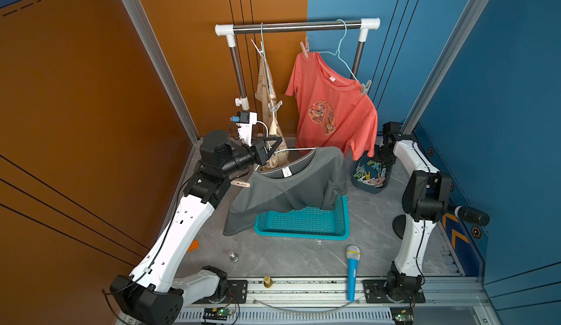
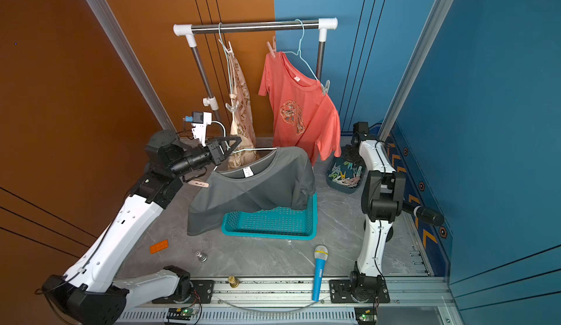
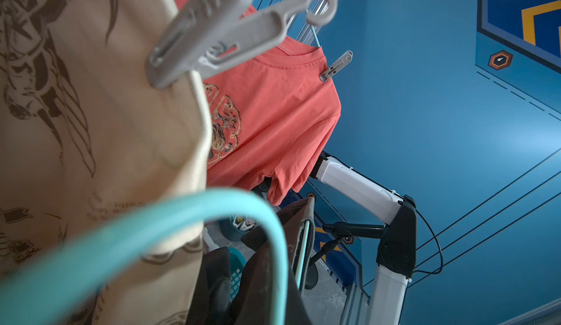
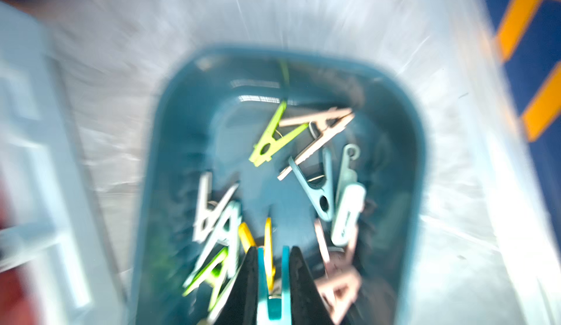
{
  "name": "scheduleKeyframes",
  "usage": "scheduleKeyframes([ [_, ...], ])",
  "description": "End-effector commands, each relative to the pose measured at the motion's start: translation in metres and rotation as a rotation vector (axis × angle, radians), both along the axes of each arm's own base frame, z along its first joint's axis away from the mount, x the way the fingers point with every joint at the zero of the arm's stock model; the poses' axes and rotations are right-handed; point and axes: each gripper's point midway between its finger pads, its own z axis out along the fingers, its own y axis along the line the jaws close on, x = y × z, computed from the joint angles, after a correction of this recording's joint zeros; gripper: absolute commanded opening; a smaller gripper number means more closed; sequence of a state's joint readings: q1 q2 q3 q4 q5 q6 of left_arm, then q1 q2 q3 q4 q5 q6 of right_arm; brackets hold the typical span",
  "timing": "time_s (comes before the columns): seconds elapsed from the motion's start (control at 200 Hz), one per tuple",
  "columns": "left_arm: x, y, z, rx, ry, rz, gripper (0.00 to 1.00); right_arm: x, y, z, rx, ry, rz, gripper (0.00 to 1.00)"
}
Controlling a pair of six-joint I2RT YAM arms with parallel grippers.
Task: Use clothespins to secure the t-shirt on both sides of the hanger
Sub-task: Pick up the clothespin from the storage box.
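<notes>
Though blurry (R), clothespin in gripper

Widest open lane for you: bare counter between the teal basket and the right arm. Centre's blocked, grey t-shirt on its hanger draped over that basket. Back right corner is tight, coral shirt hanging low at the bin of clothespins. Microphone lies by the front edge.

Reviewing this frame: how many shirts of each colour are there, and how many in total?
beige shirt: 1
coral shirt: 1
grey shirt: 1
Total: 3
</notes>
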State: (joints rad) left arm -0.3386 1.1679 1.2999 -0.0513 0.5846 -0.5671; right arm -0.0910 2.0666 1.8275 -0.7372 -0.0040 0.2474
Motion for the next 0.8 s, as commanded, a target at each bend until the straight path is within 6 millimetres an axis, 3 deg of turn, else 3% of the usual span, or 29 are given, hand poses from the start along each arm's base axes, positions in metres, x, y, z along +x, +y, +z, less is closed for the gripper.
scheduleKeyframes([
  [0.0, -0.012, 0.006, 0.019, -0.024, -0.063, -0.006, 0.03, -0.012, -0.001, 0.019, 0.020, -0.061, -0.036, 0.16],
  [0.135, -0.019, 0.007, 0.024, -0.028, -0.074, -0.020, 0.04, -0.030, 0.002, 0.038, 0.097, -0.161, -0.057, 0.15],
  [0.255, -0.024, 0.007, 0.027, -0.029, -0.081, -0.031, 0.04, -0.051, 0.004, 0.070, 0.155, -0.308, -0.076, 0.14],
  [0.576, -0.037, 0.001, 0.038, -0.029, -0.108, -0.093, 0.05, -0.128, 0.027, 0.177, 0.123, -0.677, 0.019, 0.11],
  [0.796, -0.045, 0.000, 0.048, -0.016, -0.142, -0.109, 0.05, -0.191, 0.039, 0.270, 0.064, -0.950, 0.028, 0.09],
])
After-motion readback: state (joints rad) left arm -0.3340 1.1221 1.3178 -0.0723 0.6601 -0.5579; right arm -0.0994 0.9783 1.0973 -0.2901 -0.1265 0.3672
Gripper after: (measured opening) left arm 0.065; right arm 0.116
